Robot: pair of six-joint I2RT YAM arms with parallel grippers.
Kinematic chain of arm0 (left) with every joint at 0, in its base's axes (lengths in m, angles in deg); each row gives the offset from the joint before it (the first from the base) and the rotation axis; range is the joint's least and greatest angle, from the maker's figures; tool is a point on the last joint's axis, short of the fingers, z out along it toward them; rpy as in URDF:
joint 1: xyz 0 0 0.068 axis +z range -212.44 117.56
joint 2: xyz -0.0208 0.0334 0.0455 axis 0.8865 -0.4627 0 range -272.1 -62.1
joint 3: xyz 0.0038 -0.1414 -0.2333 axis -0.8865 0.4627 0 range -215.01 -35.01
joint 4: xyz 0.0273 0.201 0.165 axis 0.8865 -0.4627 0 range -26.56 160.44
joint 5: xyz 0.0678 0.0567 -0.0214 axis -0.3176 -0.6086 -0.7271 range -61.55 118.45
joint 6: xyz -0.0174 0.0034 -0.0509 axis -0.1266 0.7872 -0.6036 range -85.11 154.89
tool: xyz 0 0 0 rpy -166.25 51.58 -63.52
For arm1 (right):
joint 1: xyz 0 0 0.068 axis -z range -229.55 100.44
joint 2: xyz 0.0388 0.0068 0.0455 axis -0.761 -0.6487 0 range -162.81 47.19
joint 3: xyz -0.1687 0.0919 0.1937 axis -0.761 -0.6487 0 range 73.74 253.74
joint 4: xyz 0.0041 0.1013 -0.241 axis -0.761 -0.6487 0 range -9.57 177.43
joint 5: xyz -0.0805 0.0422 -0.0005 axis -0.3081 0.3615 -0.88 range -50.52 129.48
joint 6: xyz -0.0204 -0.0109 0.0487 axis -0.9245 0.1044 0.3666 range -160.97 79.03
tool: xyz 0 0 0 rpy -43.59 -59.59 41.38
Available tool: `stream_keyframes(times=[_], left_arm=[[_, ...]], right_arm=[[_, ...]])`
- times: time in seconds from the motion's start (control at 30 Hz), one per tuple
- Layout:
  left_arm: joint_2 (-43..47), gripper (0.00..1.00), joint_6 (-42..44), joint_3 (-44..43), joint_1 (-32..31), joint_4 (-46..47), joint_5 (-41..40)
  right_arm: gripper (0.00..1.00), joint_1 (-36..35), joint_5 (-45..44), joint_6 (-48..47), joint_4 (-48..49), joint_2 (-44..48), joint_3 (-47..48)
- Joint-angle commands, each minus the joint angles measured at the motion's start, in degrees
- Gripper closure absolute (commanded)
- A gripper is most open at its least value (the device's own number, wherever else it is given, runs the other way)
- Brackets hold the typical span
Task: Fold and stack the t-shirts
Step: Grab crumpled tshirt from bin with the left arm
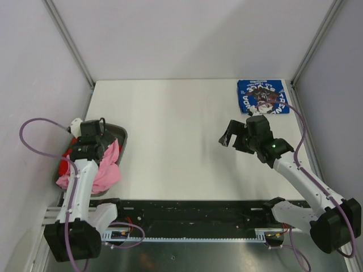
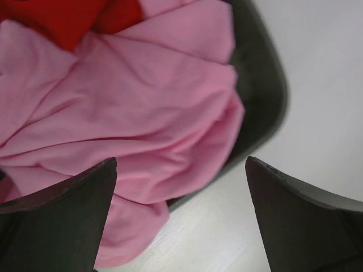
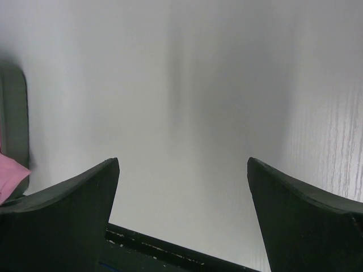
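The pink t-shirt (image 1: 108,170) lies crumpled in the grey oval bin (image 1: 121,137) at the left, spilling over its near rim. The red t-shirt (image 1: 64,166) lies under it. In the left wrist view the pink shirt (image 2: 142,107) fills the left and middle of the frame, with the red shirt (image 2: 68,17) at the top. The blue printed t-shirt (image 1: 262,96) lies folded at the far right corner. My left gripper (image 1: 105,140) is open above the bin and holds nothing. My right gripper (image 1: 229,137) is open and empty above the bare table, right of centre.
The white table (image 1: 176,136) has walls on three sides. A black rail (image 1: 193,212) runs along the near edge. The bin's dark rim (image 2: 266,96) shows in the left wrist view, and its edge (image 3: 14,119) shows at the left of the right wrist view.
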Motion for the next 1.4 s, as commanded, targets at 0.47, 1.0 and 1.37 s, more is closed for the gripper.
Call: stream_keyframes(times=[0.47, 1.0, 1.37], left_arm=[[-10.93, 0.74, -12.66, 4.72, 7.26, -0.24, -5.13], [8.91, 1.0, 0.2, -10.14, 6.37, -0.26, 3.26], [2.99, 1.0, 5.58, -34.54, -23.16, 0.2, -4.21]], right_arm=[[0.01, 0.7, 5.4, -1.46, 4.19, -3.97, -1.38], [0.02, 1.32, 9.01, 0.2, 6.53, -4.57, -1.56], [0.02, 4.13, 10.69, 1.35, 9.61, -3.44, -0.35]])
